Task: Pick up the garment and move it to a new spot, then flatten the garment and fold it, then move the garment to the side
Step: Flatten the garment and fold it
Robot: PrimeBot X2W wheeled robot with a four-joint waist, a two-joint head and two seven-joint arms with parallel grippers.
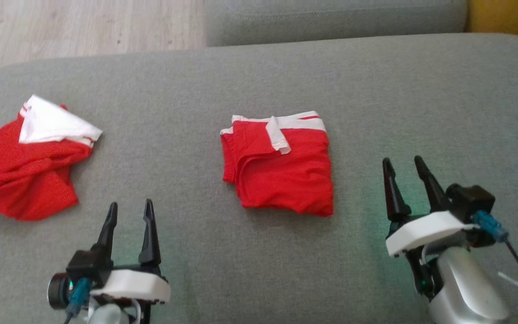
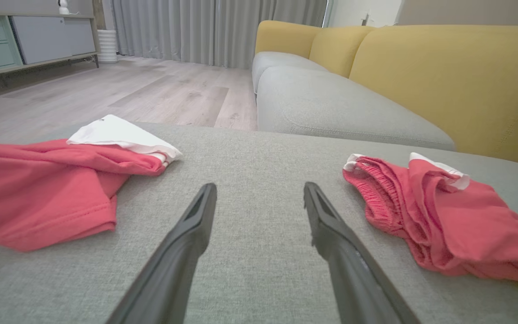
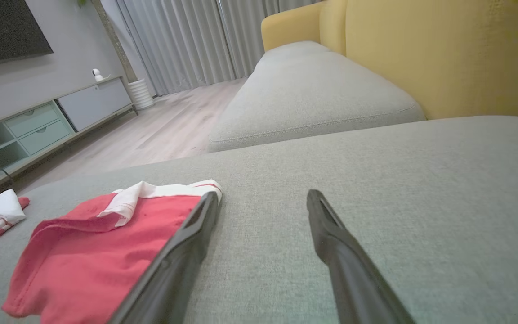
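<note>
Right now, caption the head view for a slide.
Folded red garment on grey sofa; left gripper and right gripper open, empty.

There are two red garments with white trim: one folded garment (image 1: pixel 281 166) and one crumpled garment (image 1: pixel 25 171). There are two grippers, the left gripper (image 1: pixel 131 203) and the right gripper (image 1: pixel 402 159), each with two dark fingers (image 1: pixel 150 234), four in all. The left wrist view shows three grey seat cushions (image 2: pixel 331 108) and three yellow back cushions (image 2: pixel 457 81).
</note>
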